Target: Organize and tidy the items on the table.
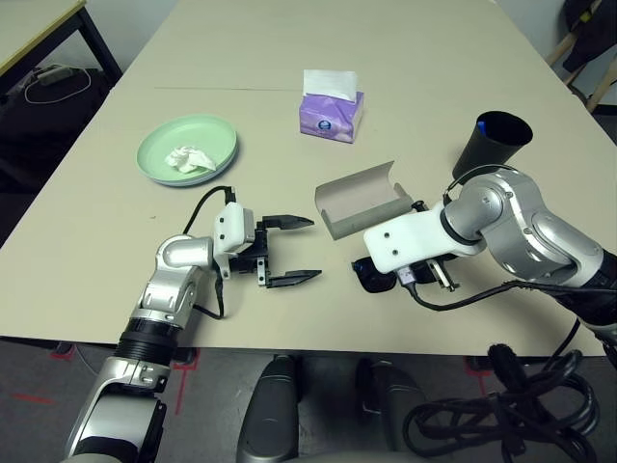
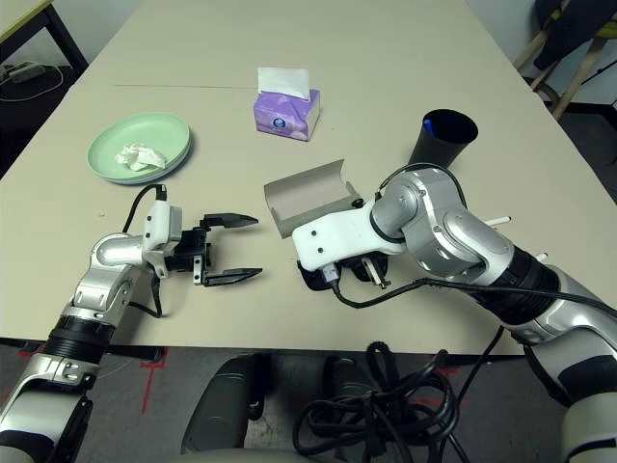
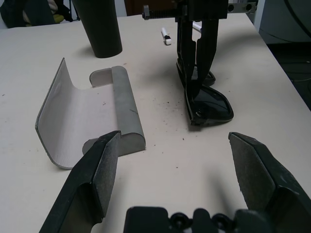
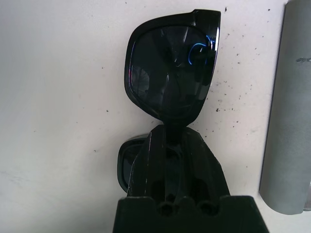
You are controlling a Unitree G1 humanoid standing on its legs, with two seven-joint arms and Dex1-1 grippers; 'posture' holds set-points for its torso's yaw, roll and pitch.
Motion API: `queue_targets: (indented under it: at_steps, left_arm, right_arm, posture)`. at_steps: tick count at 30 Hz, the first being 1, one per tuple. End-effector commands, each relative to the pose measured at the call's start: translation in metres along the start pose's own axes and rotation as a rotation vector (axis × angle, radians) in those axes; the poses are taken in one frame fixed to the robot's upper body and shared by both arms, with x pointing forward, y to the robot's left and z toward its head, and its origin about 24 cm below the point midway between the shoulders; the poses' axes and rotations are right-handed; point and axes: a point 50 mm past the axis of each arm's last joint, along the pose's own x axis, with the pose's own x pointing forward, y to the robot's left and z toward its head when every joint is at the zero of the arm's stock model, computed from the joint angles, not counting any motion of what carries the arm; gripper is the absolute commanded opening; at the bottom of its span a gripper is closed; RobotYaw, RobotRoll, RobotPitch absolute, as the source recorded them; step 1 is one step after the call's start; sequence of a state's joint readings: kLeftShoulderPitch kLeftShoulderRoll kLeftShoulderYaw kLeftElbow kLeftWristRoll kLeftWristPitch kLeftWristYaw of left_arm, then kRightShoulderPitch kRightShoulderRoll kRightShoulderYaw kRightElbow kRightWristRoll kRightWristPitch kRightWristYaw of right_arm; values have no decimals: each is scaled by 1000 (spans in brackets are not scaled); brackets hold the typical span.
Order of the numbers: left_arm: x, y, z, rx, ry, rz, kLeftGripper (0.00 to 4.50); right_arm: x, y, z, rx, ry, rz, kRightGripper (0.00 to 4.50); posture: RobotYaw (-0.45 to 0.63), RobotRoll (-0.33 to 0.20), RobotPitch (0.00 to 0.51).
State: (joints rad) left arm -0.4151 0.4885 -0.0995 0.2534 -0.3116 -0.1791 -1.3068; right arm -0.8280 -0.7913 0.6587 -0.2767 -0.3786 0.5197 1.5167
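on worktop (image 1: 260, 183): right tool (image 4: 167, 128) clamped on sunglasses (image 4: 170, 68) at bridge; light, rigid, likely slippery lenses; left tool (image 1: 307, 250) spread, unloaded.

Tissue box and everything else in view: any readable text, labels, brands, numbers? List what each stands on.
Purple tissue box: a small logo on its front, lettering too small to read.
White label by the right gripper: marks too small to read.
Grey glasses case: no readable text.
No word, brand or number can be quoted.
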Motion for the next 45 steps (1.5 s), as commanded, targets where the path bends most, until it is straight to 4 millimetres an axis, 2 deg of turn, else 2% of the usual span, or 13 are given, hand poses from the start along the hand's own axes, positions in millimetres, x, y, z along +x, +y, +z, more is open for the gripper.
queue_targets:
  at_steps: [1, 10, 15, 21, 28, 36, 45]
  left_arm:
    - [1, -2, -1, 7, 13, -18, 4500]
    - [-1, 6, 2, 22, 16, 56, 4500]
    - [-1, 9, 4, 23, 37, 123, 4500]
    - [1, 8, 10, 21, 33, 183, 4500]
    - [3, 5, 19, 20, 23, 199, 4500]
    - [3, 2, 22, 18, 27, 207, 4500]
    - [3, 0, 23, 19, 33, 211, 4500]
  right_arm:
    - [-4, -2, 0, -2, -4, 4, 307]
    - [-49, -23, 6, -75, -37, -124, 307]
    - [-59, -38, 7, -142, -25, -225, 307]
    - [-55, -64, 7, -201, 5, -316, 307]
    - [-41, -80, 7, -248, 36, -340, 307]
    - [-23, -89, 4, -294, 63, -344, 307]
    - [-14, -92, 0, -287, 71, -333, 307]
  posture:
    - [174, 0, 171]
    - [170, 0, 156]
    - [187, 0, 153]
    - [216, 0, 153]
    - [245, 0, 158]
    - [259, 0, 165]
    - [265, 0, 169]
